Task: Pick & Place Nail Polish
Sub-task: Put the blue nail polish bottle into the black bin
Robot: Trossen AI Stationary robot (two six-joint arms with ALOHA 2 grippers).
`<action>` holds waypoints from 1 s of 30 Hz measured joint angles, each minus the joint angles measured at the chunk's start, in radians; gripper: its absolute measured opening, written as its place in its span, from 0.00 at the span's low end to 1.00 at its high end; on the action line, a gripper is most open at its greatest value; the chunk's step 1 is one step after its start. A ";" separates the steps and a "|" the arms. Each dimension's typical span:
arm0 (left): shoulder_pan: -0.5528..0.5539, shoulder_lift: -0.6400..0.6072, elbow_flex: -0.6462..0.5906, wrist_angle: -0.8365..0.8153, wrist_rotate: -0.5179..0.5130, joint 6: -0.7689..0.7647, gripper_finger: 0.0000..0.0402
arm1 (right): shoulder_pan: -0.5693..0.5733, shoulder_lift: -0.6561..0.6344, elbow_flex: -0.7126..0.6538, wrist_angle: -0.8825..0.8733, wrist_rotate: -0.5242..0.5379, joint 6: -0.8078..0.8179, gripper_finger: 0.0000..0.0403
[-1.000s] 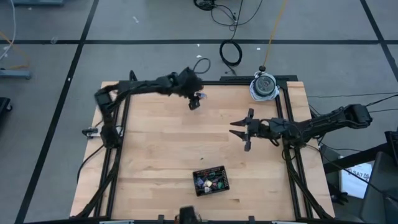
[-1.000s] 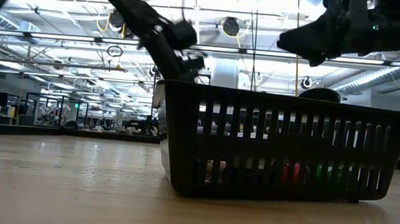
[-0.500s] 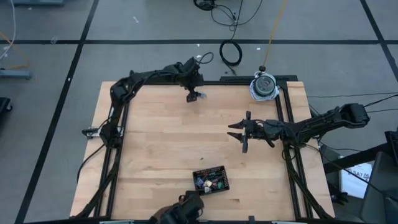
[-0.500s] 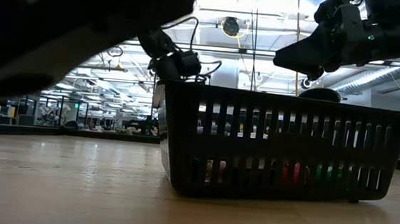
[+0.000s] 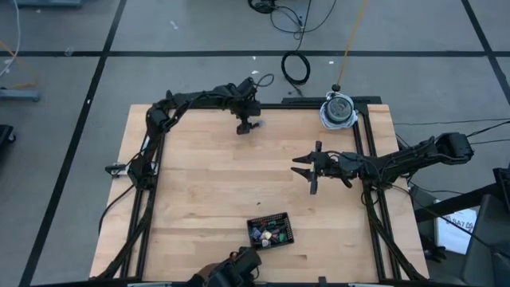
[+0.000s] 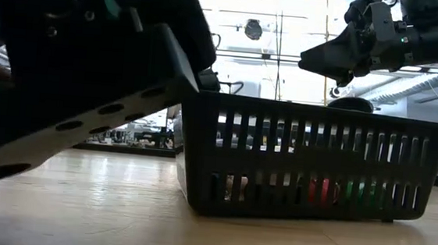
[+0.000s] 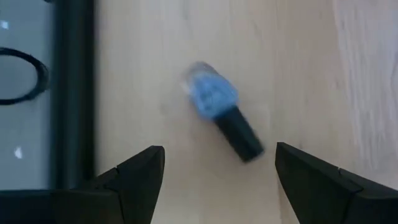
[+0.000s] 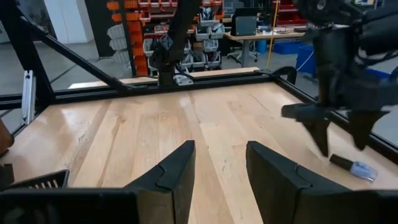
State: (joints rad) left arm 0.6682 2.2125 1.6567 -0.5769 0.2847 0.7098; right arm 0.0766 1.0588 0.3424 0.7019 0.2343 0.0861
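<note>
Wooden tabletop (image 5: 207, 183) in a black frame on a grey floor, industrial hall showing behind in the low view. Left gripper (image 5: 248, 126) is hovering at the far edge of the table, pointing down, fingers (image 7: 140, 180) spread apart with nothing between them; directly under it a blue nail polish bottle (image 7: 219, 109) with a dark cap is lying on its side on the bare wood, just inside the frame rail, blurred in the left wrist view. The same bottle (image 8: 353, 167) is showing in the right wrist view, lying below the left arm's fingers and apart from them. Right gripper (image 5: 310, 169) is hanging over the table right of centre, above the surface, jaws open and holding nothing; its fingers (image 8: 173, 169) are filling the lower part of its own wrist view. Black slotted basket (image 5: 271, 231) is sitting near the front edge, well apart from both grippers. Inside it a cluster of small nail polish bottles (image 5: 267, 233) is lying: from above, green, red and pale ones are readable; through the slats in the low view red (image 6: 318, 190) and green (image 6: 362, 192) patches are showing, exact count not readable. A large dark object (image 6: 74, 72) with a row of holes is blocking the left half of the low view, too close to identify. A dark shape (image 5: 231, 269) is sitting at the front edge of the table, cut off by the frame.
</note>
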 joint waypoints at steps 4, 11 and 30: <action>-0.005 0.001 -0.002 -0.012 -0.003 -0.011 0.75 | -0.006 0.000 0.000 0.008 -0.001 0.006 0.33; -0.012 -0.012 -0.002 -0.012 -0.147 -0.182 0.75 | -0.016 0.000 0.000 0.010 0.030 0.007 0.33; -0.132 -0.579 -0.092 -0.031 0.301 -0.373 0.75 | -0.307 0.338 0.313 -0.250 0.022 0.108 0.33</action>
State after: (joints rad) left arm 0.5357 1.6339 1.5646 -0.6083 0.5862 0.3373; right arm -0.2308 1.3963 0.6549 0.4523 0.2568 0.1938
